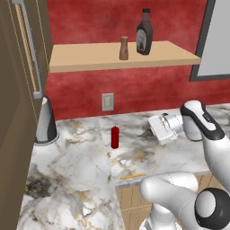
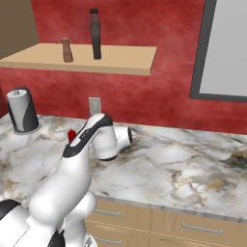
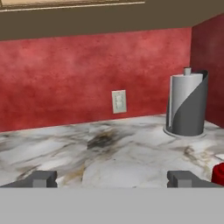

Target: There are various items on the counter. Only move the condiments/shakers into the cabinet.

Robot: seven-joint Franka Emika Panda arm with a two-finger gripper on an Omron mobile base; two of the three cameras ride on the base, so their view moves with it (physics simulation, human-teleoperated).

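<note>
On the cabinet shelf (image 1: 90, 56) stand the short tan-brown shaker (image 1: 124, 48) and the dark brown sauce bottle (image 1: 144, 32), also seen as shaker (image 2: 67, 50) and bottle (image 2: 95, 34). The slim red bottle (image 1: 115, 137) stands upright on the white marble counter (image 1: 76, 161). My gripper (image 1: 155, 127) hovers low over the counter, to the right of the red bottle and apart from it. In the hand view the gripper (image 3: 113, 179) is open with nothing between its fingertips (image 3: 41, 178), and the red bottle (image 3: 218, 173) peeks in at the lower right edge.
A grey-and-black paper towel holder (image 1: 46, 121) stands at the back left by the tall dark brown door (image 1: 18, 90). A thin orange stick (image 1: 133, 176) lies near the counter's front edge. A wall outlet (image 1: 107, 102) sits on the red wall.
</note>
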